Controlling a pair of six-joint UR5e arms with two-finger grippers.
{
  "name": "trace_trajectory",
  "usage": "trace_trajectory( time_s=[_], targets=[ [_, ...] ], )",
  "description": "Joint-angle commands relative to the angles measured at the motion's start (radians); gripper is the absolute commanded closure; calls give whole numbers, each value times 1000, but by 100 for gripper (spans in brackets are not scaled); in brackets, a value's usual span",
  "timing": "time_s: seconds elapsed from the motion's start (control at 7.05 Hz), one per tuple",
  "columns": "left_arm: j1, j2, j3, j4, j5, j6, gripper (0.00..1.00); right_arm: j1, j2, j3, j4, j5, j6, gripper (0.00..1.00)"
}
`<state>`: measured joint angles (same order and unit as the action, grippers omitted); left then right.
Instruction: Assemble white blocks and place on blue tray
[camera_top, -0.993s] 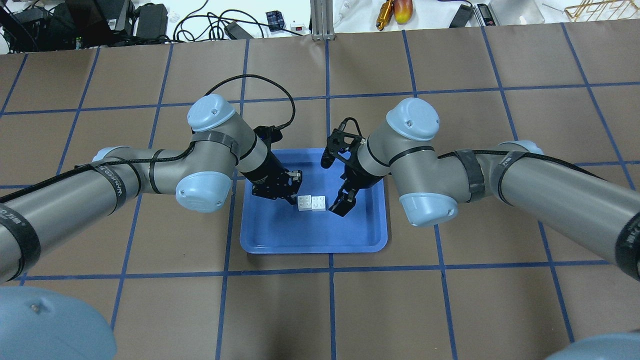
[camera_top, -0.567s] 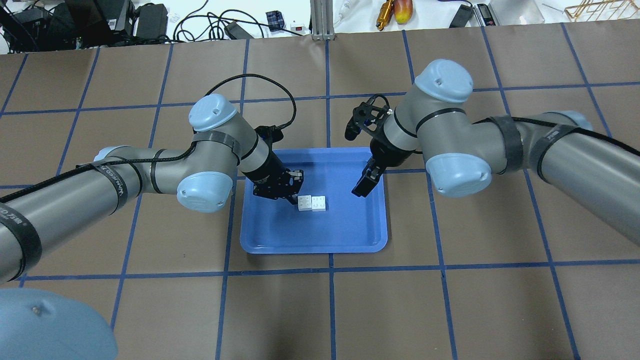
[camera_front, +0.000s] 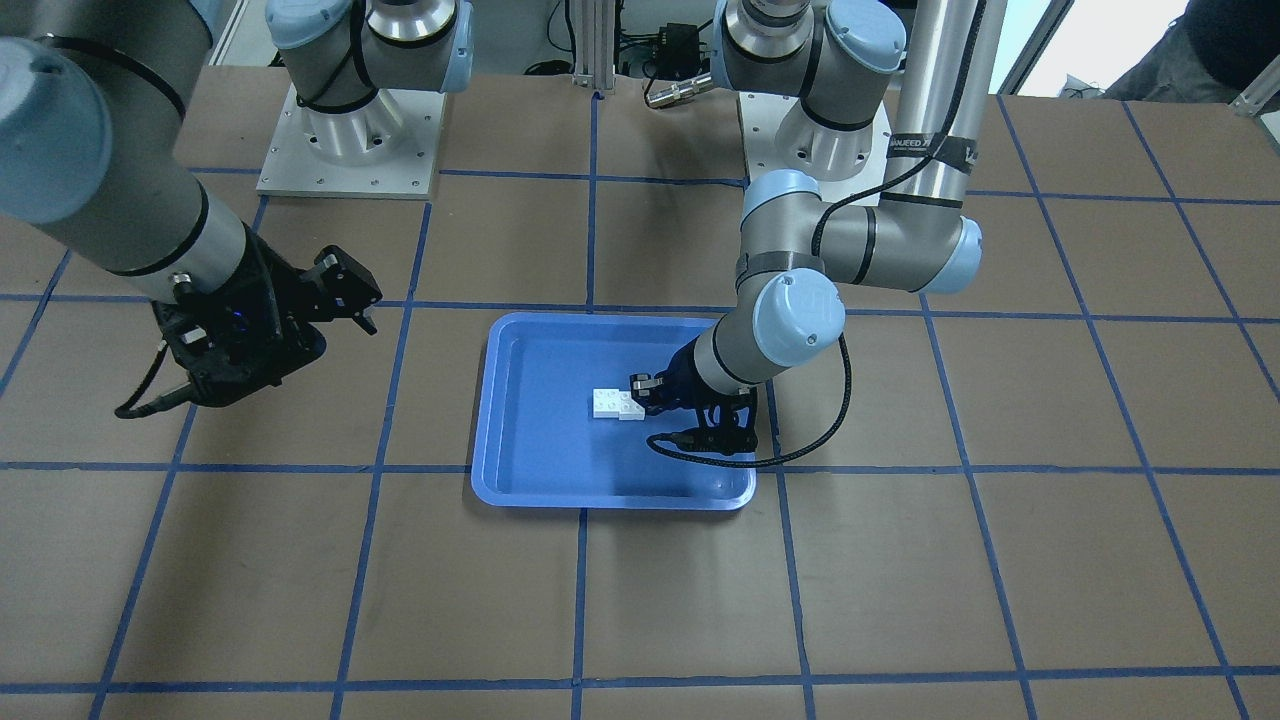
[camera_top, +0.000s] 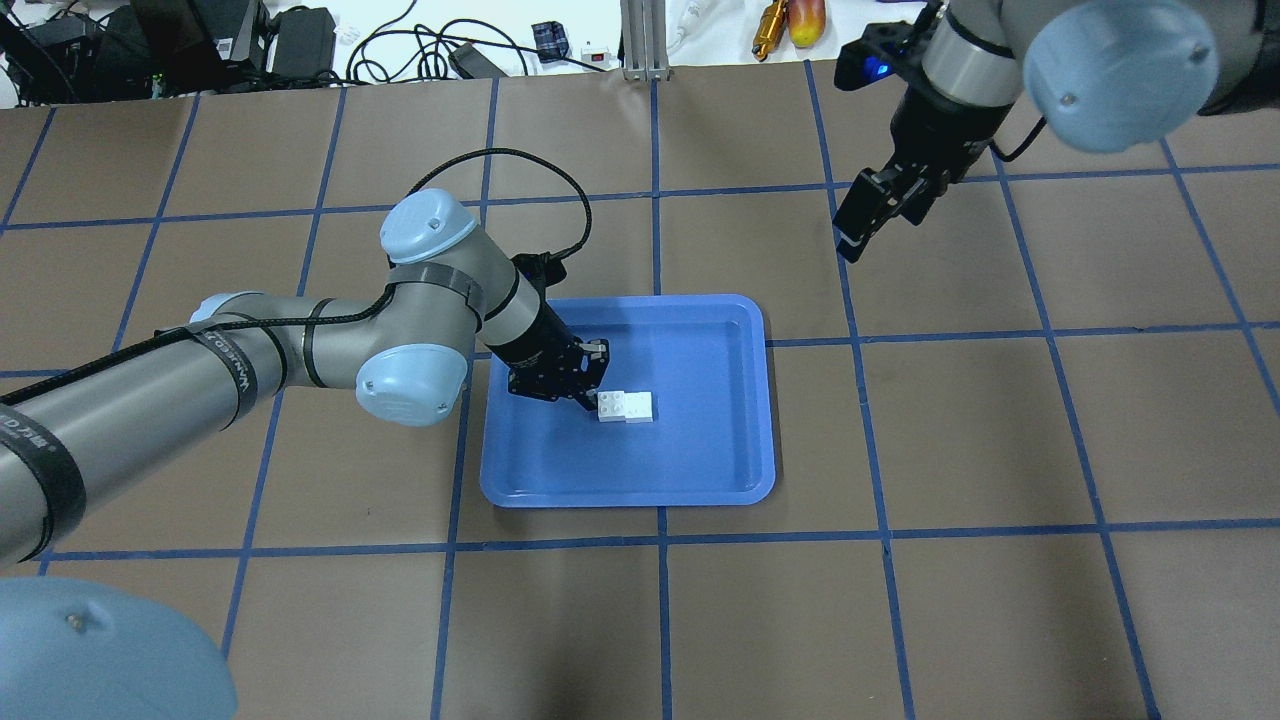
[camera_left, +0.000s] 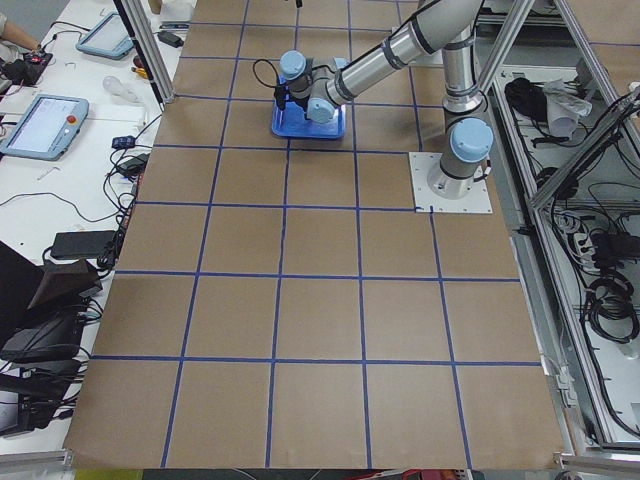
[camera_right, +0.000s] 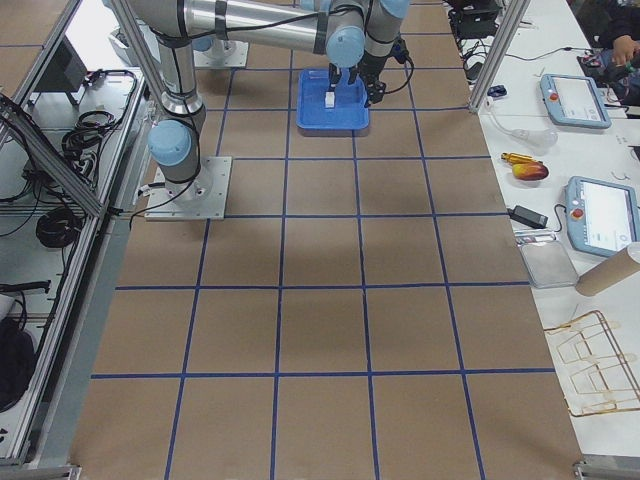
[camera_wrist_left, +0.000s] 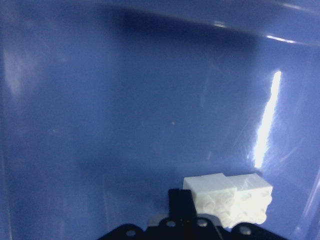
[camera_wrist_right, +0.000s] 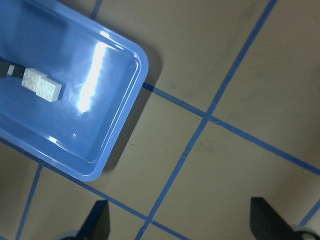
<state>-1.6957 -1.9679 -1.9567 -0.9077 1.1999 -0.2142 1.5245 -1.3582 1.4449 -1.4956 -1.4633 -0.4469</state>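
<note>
Blocks (camera_top: 625, 406) — white, joined — are lying inside the blue tray (camera_top: 700, 470); left fingers (camera_top: 586, 397) are shut beside their 9 o'clock end, right fingers (camera_wrist_right: 98, 222) are hovering wide at 2 o'clock.

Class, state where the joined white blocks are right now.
In the overhead view, the white blocks lie inside the blue tray, near its middle, right beside the tip of the left pincer.

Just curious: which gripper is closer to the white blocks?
Left. The left gripper is up against the white blocks in the tray; the right gripper hangs far off, beyond the tray's corner.
</note>
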Motion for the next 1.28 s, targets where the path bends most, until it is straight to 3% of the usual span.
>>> trace_trajectory(
  time_s=[0.0, 0.14, 0.28, 0.43, 0.57, 0.85, 1.13],
  targets=[
    [8, 32, 4, -2, 9, 18, 93, -3, -2, -37, 44, -53, 297, 0],
    [13, 40, 24, -5, 44, 22, 93, -3, -13, -38, 44, -111, 309, 0],
    [8, 49, 54, -22, 116, 24, 92, -1, -59, -34, 49, -120, 426, 0],
    [10, 64, 83, -55, 125, 33, 92, 2, -77, -32, 51, -115, 585, 0],
    [13, 84, 105, -88, 217, 100, 91, 2, -82, -34, 52, -118, 597, 0],
    [34, 142, 174, -243, 309, 195, 89, 11, -114, -21, 52, -109, 608, 0],
    [71, 216, 244, -420, 331, 304, 87, 13, -133, -20, 51, -103, 609, 0]
  ],
)
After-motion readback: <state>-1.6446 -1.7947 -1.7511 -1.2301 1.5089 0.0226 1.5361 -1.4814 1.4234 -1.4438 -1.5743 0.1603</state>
